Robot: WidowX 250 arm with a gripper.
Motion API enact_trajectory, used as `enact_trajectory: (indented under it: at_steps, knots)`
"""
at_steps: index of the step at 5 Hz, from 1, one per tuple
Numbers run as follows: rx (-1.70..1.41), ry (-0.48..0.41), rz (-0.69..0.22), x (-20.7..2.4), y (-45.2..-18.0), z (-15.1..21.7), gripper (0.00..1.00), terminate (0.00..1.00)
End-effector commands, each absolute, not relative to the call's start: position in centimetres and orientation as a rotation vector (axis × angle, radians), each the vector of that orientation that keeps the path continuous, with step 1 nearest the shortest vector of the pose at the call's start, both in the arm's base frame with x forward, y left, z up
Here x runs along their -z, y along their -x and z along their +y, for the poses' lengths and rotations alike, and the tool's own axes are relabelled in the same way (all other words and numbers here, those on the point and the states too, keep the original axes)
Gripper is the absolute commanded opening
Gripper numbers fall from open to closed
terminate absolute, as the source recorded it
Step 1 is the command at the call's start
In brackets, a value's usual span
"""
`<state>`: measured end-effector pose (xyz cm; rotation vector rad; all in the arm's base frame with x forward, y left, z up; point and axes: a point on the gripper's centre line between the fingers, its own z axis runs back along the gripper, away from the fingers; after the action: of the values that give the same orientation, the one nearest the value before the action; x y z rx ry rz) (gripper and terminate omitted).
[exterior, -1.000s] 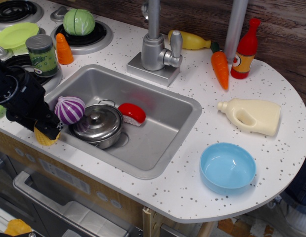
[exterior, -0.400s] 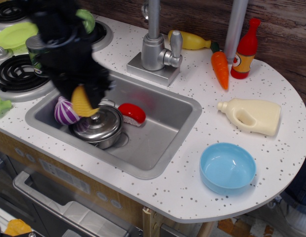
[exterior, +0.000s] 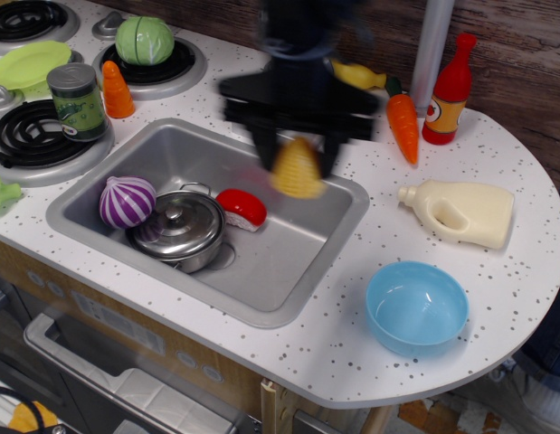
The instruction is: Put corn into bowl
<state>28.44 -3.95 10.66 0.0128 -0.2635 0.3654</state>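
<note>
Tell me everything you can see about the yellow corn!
The corn is a small, stubby yellow toy shaped like a rounded cone, and it looks like plastic. It is blurry, so its bumps are hard to make out. It hangs in the air above the back of the sink, pointed end up, pinched between the two black fingers of the claw. Nothing else touches it.

Arm rising, blurred.
The gripper point(exterior: 298, 163) points downward, its two dark fingers point(exterior: 264, 145) clamped on the corn point(exterior: 297, 171).
</note>
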Motion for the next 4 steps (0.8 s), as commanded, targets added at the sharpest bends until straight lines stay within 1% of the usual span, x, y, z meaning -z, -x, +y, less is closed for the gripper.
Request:
enact_trajectory:
  at_steps: [1,2,3,4]
  knots:
    - [-0.473,0.058,-0.304,-11.5,-29.2,-8.8,0.0,0.0]
    - [-0.523,0.117,-0.285,-10.9,-28.7,-10.1,0.0,0.0]
    - [-0.538,0.106,-0.304,-10.1,-27.9,-10.6,0.0,0.0]
    - [-0.536,0.12,-0.319,-10.0,-27.9,-10.5,1.0,0.0]
